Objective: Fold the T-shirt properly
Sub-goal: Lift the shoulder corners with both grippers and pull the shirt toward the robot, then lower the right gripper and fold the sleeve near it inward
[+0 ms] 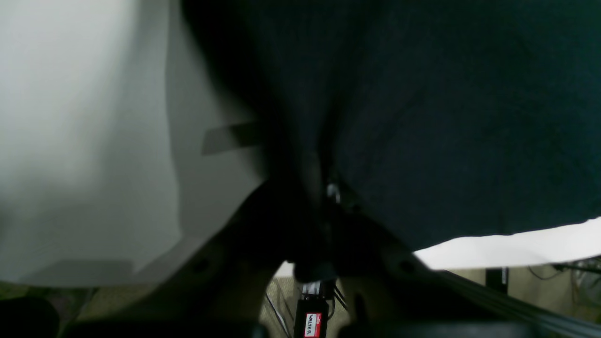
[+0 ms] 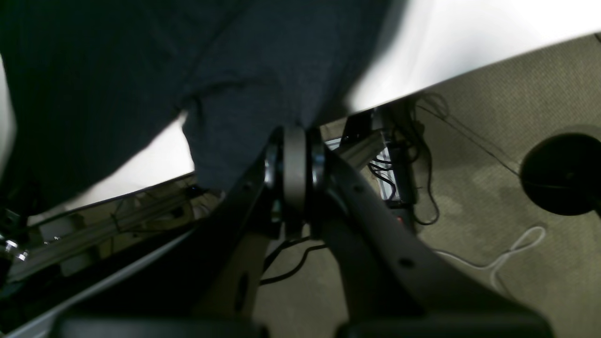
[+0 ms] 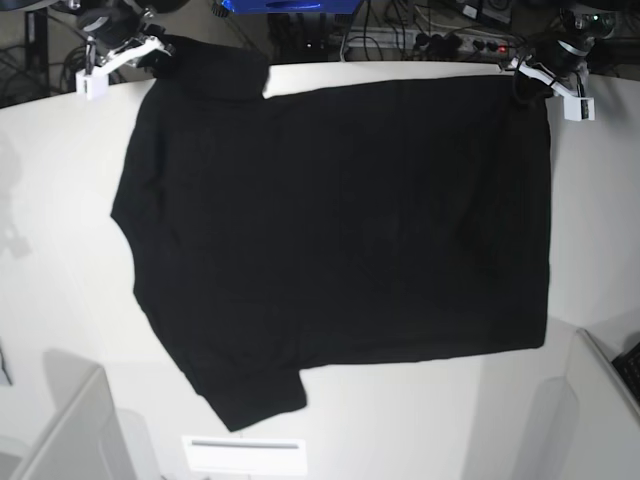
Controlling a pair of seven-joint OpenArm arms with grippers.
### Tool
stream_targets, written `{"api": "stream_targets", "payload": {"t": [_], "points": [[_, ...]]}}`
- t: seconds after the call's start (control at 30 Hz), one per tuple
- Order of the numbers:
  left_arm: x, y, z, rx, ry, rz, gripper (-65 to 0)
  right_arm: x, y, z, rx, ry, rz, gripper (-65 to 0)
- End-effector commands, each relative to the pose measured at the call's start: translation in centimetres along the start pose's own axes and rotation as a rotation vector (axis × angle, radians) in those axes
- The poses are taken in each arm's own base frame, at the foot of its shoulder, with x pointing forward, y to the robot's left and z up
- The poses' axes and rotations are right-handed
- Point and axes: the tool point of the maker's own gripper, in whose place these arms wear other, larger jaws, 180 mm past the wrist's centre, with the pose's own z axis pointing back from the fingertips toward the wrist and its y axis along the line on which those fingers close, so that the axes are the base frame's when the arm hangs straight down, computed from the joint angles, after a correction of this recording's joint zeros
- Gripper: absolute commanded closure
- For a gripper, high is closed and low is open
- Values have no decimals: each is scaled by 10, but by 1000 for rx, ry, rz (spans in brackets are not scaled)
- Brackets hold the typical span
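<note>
Setting: white counter [image 3: 60, 300] in a lab room, cables and power strips on the floor past its far edge.

Item 1. Left pincer [image 3: 535, 72], at the far edge of the counter, on the right of the base view. Clamped together on the hem corner of the T-shirt [image 3: 340, 240]; in its wrist view the black cloth bunches directly into the closed tips [image 1: 324, 188].

Item 2. Right pincer [image 3: 150, 50], at the far edge, on the left of the base view. Clamped on the shirt at the sleeve and shoulder end; its wrist view shows cloth [image 2: 244, 108] drawn between the closed tips.

Item 3. T-shirt, black, plain side up, no print showing. It spreads from both pincers toward the near side of the counter, lying flat and sideways, the second sleeve farthest from the left pincer.

Progress, as a judgement: the shirt is spread out and gripped along one long edge; no fold is visible. All folds are left to do.

Item 4. White label [image 3: 245, 452] on the counter, beyond the shirt's near sleeve.
</note>
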Motion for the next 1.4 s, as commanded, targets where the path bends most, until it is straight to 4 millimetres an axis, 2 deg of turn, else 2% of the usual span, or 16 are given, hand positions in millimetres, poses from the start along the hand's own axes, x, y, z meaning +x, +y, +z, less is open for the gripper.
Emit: {"api": "stream_targets", "payload": {"t": [0.0,0.23,0.5,0.6,0.87,1.03,1.37], "points": [[9,-4,5,-16,-28,-20,0,6,5,4,23,-20,-1,0],[15,-6,6,-17,-43,-31,0,31,27,-4,116,-79,-18,0],[41,-27,6,-59,-112,-71,0,57,50,-15,180,-98,19,0],[41,-27,3,-51,-94,-55,0,68,57,-18,199,-121,32,0],[66,-9,1,15,-107,-27,0,92,76,-24,247,-123,79,0],[76,-10,-2,9,-121,-29,0,110,89,-28,274,-135,107,0],[89,-8,-9,40,-144,-36,0,142,95,-44,282,-145,31,0]]}}
